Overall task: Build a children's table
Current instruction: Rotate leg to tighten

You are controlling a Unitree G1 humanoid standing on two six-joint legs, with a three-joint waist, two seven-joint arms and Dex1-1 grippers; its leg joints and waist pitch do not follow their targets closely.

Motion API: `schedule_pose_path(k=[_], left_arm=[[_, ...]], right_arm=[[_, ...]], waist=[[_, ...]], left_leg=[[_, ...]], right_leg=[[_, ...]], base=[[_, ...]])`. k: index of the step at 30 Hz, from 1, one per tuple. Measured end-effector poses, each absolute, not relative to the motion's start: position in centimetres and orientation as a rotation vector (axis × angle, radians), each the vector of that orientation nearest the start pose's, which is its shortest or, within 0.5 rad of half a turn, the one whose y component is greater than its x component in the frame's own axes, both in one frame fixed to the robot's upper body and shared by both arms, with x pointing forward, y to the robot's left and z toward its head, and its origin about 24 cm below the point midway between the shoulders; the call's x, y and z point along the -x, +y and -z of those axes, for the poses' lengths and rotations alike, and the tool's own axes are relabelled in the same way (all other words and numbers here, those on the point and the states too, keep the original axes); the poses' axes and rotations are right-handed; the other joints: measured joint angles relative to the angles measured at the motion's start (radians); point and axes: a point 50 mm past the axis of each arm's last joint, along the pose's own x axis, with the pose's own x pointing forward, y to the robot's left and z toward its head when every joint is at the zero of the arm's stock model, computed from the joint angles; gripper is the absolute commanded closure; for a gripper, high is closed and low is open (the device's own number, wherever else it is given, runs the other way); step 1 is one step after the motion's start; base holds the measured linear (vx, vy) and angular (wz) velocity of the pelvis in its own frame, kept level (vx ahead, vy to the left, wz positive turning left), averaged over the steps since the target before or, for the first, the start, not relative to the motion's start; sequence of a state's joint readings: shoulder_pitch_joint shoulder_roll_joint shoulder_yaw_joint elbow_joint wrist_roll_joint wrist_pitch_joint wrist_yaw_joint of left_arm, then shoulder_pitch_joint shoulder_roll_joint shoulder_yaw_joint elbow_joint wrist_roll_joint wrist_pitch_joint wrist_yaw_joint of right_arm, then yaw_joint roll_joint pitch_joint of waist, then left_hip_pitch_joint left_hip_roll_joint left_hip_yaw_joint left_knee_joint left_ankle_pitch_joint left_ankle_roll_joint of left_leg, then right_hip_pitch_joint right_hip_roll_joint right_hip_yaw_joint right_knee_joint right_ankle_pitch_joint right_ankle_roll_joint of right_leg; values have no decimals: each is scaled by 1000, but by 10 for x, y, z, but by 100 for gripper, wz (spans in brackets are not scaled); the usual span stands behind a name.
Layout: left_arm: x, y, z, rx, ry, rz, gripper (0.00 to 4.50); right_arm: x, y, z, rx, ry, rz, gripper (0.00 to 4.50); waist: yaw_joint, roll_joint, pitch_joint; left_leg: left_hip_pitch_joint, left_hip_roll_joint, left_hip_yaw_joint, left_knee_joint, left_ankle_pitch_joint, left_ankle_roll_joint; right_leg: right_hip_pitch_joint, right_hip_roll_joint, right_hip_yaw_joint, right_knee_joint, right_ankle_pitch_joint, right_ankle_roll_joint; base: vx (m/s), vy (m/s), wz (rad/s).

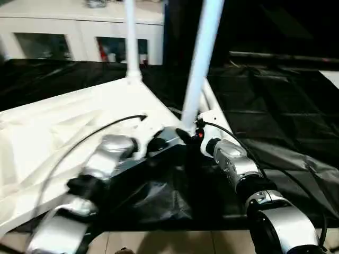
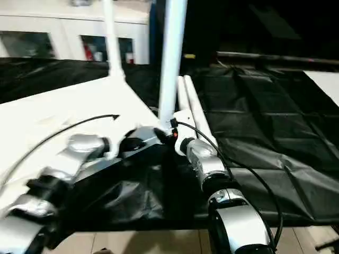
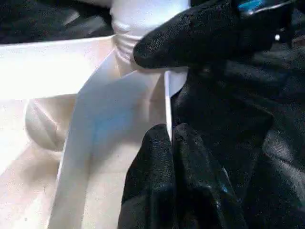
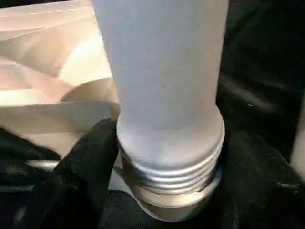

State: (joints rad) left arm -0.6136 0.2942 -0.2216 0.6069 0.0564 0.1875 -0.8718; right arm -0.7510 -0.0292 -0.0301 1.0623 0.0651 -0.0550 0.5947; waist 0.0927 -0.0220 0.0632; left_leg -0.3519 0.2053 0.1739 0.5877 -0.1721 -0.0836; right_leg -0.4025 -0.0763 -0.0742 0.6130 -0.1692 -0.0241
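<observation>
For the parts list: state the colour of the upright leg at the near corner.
White leg, clearest in the right wrist view.

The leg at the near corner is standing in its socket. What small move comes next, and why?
Probably turn the near leg further with the right gripper. Its threads show above the socket, so it looks not fully seated. The left gripper is shut on the tabletop's rim and can hold the tabletop. Two spare legs lie beside it for later.

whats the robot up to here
It is building a small white table, whose top lies upside down on black sheeting. The right gripper has its fingers around the threaded base of a leg standing in the near corner socket. The left gripper, shut, pinches the rim beside it. Another leg already stands at the far corner.
</observation>
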Motion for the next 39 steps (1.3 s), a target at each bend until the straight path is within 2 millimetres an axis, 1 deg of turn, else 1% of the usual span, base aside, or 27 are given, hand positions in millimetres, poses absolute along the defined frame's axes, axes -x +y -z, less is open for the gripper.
schedule_pose_path(k=[2, 5, 9, 12, 14, 15, 18, 20, 22, 27, 29, 30, 33, 34, 37, 38, 39], left_arm=[[-331, 137, -54, -389, 391, 1026, 450], [-327, 146, -56, -403, 393, 1088, 450], [-319, 152, -59, -407, 405, 1175, 450], [-314, 164, -62, -422, 434, 1236, 450], [-312, 166, -62, -417, 442, 1260, 450], [-311, 167, -62, -418, 448, 1275, 450], [-310, 169, -63, -424, 454, 1283, 450], [-310, 169, -63, -424, 454, 1286, 450], [-310, 170, -64, -425, 455, 1286, 450], [-309, 171, -64, -425, 459, 1291, 450], [-310, 170, -63, -427, 458, 1280, 450], [-311, 168, -62, -425, 454, 1254, 450], [-321, 160, -60, -418, 452, 1155, 450], [-325, 155, -58, -406, 455, 1113, 450], [-337, 136, -56, -370, 463, 1003, 450], [-339, 133, -55, -359, 465, 984, 450], [-341, 125, -53, -339, 468, 958, 450]], right_arm=[[-352, -90, -36, 12, 286, -827, 85], [-350, -92, -39, 51, 289, -936, 85], [-347, -94, -45, 94, 288, -1061, 85], [-343, -99, -51, 139, 294, -1202, 85], [-341, -101, -54, 153, 295, -1252, 85], [-340, -101, -56, 156, 293, -1284, 110], [-339, -101, -56, 155, 307, -1315, 123], [-338, -100, -56, 155, 308, -1319, 152], [-338, -99, -56, 151, 309, -1323, 169], [-337, -99, -55, 140, 318, -1330, 183], [-336, -97, -54, 128, 316, -1319, 184], [-337, -96, -52, 117, 310, -1281, 184], [-342, -93, -47, 87, 289, -1109, 185], [-345, -92, -44, 63, 285, -1022, 185], [-353, -86, -39, -3, 282, -769, 185], [-355, -85, -39, -6, 284, -730, 185], [-358, -85, -39, -8, 293, -667, 185]], waist=[[-3, 1, 0], [-1, 2, 1], [10, 4, 2], [12, 4, 2], [15, 4, 2], [17, 4, 2], [18, 4, 2], [18, 4, 2], [18, 4, 2], [19, 4, 2], [18, 4, 2], [19, 4, 2], [17, 4, 2], [16, 4, 2], [13, 5, 1], [13, 5, 1], [13, 7, 1]], left_leg=[[-1, 0, 0, -4, 0, 0], [-3, 2, 0, -7, 0, 0], [-4, 2, 1, -6, 0, 0], [-4, 2, 1, -4, 0, 0], [-4, 2, 1, -4, 0, 0], [-4, 2, 1, -4, 0, 0], [-4, 2, 1, -4, 0, 0], [-4, 2, 1, -4, 0, 0], [-4, 2, 1, -4, 0, 0], [-4, 2, 1, -4, 0, 0], [-4, 2, 1, -4, 0, 0], [-3, 2, 1, -4, 0, 0], [2, 1, 1, -3, 0, 0], [3, 1, 1, -3, 0, 0], [4, 0, 1, -3, 0, 0], [4, -1, 1, -3, 0, 0], [4, -1, 1, -3, 0, 0]], right_leg=[[-2, 1, -1, 0, 1, -2], [-4, 2, -3, 0, -2, -4], [-5, 1, -3, 0, -2, -5], [-4, 1, -3, 0, -2, -5], [-4, 1, -3, 0, -2, -6], [-4, 1, -3, 1, -2, -6], [-4, 1, -3, 1, -2, -6], [-4, 1, -3, 1, -2, -5], [-4, 1, -3, 1, -2, -5], [-4, 1, -3, 0, -2, -5], [-4, 1, -3, 1, -2, -5], [-4, 1, -2, 1, -2, -5], [-1, 1, -1, 2, -4, -2], [0, 1, -1, 2, -4, -1], [1, 1, 1, 1, -4, -1], [1, 1, 1, 1, -4, -1], [1, 0, 2, -1, -5, -1]], base=[[0, 0, 0], [0, 0, 0], [0, 0, 0], [0, 0, 0], [0, 0, 0], [0, 0, 0], [0, 0, 0], [0, 0, 0], [0, 0, 0], [0, 0, 0], [0, 0, 0], [0, 0, 0], [0, 0, 0], [0, 0, 0], [0, 0, 0], [0, 0, 0], [0, 0, 0]])
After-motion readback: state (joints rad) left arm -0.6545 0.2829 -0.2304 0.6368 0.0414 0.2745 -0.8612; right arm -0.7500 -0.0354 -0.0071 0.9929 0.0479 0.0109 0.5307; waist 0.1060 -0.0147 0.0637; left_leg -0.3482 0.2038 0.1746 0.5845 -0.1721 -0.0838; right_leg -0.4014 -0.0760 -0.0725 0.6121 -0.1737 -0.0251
